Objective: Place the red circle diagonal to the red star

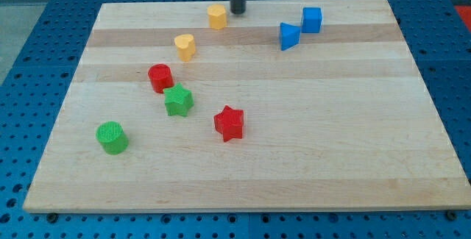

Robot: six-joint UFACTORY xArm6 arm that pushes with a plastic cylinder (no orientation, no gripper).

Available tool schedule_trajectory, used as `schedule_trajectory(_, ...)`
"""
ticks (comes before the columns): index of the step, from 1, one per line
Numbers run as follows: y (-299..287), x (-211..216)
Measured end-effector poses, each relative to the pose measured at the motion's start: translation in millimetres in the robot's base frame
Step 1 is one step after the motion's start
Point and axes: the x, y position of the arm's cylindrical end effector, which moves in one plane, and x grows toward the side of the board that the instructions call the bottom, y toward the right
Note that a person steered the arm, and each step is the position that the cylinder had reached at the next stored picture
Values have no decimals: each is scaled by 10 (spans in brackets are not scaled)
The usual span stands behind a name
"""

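Note:
The red circle [160, 77] stands left of the board's middle, just above the green star [178, 101]. The red star [229, 123] lies below and to the right of the red circle, with the green star between them. My tip [238, 12] rests near the view's top edge of the board, just right of a yellow hexagon block [216, 16] and far from both red blocks.
A yellow heart [185, 46] lies between the hexagon and the red circle. A blue triangle [288, 36] and a blue cube [312, 20] sit at the top right. A green circle [112, 137] stands at the lower left. The wooden board [331, 151] lies on a blue perforated table.

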Motion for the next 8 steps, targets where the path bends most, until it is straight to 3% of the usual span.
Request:
schedule_trajectory(2, -273, 418)
schedule_trajectory(3, 27, 625)
schedule_trajectory(4, -67, 1132)
schedule_trajectory(5, -356, 1525)
schedule_trajectory(7, -1521, 1541)
schedule_trajectory(8, -1992, 1766)
